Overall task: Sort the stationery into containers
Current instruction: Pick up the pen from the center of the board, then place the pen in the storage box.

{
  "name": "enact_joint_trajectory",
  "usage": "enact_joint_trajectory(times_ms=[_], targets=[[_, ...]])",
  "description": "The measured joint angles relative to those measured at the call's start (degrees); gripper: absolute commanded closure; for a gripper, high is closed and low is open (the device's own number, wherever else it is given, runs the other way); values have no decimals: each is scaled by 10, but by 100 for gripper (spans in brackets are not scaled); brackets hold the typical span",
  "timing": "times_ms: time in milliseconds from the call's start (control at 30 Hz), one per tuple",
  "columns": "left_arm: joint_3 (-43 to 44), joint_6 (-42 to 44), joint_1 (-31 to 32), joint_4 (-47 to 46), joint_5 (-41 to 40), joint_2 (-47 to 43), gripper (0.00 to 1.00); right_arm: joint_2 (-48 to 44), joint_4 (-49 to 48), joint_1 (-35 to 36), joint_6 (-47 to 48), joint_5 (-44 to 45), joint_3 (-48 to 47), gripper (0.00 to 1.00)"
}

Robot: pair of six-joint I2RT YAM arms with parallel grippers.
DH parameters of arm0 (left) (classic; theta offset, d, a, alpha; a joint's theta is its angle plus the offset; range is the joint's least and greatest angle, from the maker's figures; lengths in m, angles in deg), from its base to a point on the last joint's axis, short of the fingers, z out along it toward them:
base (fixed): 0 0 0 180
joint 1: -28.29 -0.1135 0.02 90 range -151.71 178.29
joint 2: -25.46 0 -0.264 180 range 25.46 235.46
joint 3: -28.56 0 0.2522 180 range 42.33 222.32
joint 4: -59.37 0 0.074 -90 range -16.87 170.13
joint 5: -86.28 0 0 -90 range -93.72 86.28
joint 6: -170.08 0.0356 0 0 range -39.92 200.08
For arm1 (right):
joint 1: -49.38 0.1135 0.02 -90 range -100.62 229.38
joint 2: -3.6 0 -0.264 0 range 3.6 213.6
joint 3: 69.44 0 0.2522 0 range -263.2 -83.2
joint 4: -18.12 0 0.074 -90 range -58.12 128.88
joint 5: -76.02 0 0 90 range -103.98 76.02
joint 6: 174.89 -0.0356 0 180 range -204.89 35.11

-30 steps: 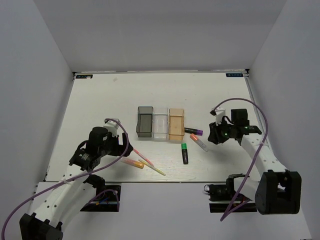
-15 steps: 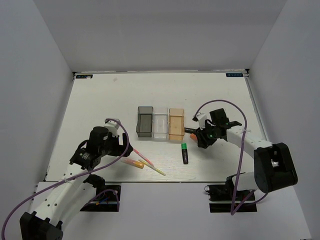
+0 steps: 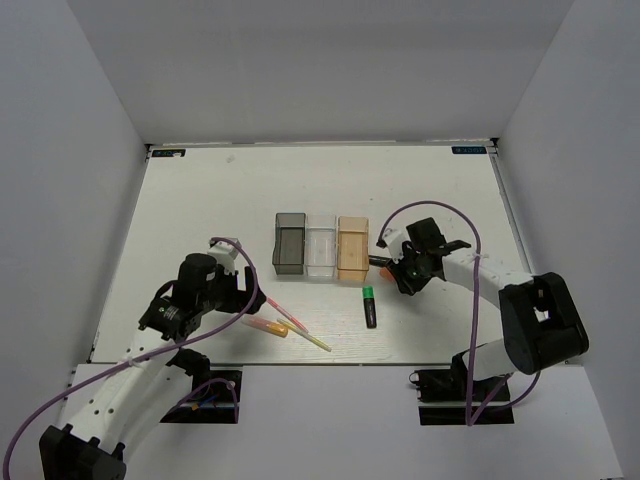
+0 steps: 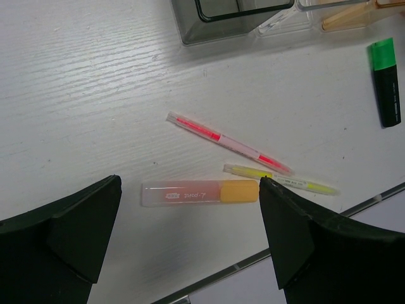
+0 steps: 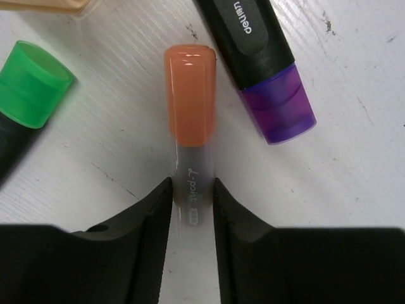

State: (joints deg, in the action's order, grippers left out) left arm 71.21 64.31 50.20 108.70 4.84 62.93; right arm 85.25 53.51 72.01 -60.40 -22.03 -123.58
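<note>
The right end effector (image 5: 192, 199) has swung in and now pinches the pen (image 5: 190, 104) at its clear barrel. It is likely light, stiff and slick.

White arms (image 3: 118, 388) trail purple cables (image 3: 425, 205), with black pincers (image 4: 188, 190).

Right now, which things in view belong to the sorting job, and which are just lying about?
Job: grey bin, clear bin, orange bin; green-capped highlighter, purple-capped highlighter, orange-capped pen, pale orange-capped highlighter, pink pen, yellow pen.
Not job: purple cables, corner stickers.
</note>
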Motion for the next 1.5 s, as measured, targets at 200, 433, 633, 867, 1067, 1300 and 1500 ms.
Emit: enact_joint_trajectory(times_ms=[200,433,633,867,1067,1300,1500], targets=[[0,0,0,0,0,-7,0,3,13,0,13,-5,-5,95],[0,0,0,0,0,-9,0,-57,102,0,45,-29,-5,100],[0,0,0,0,1,-5,6,-143,186,0,59,-44,-77,100],[0,-1,0,-2,9,-4,12,-59,188,16,-28,-127,-200,100],[0,-1,0,-5,10,-3,12,72,125,52,-177,-157,-287,100],[0,-1,0,-5,10,2,12,115,37,68,-351,-92,-302,100],[0,-1,0,-5,10,8,12,147,19,67,-392,-51,-313,85]])
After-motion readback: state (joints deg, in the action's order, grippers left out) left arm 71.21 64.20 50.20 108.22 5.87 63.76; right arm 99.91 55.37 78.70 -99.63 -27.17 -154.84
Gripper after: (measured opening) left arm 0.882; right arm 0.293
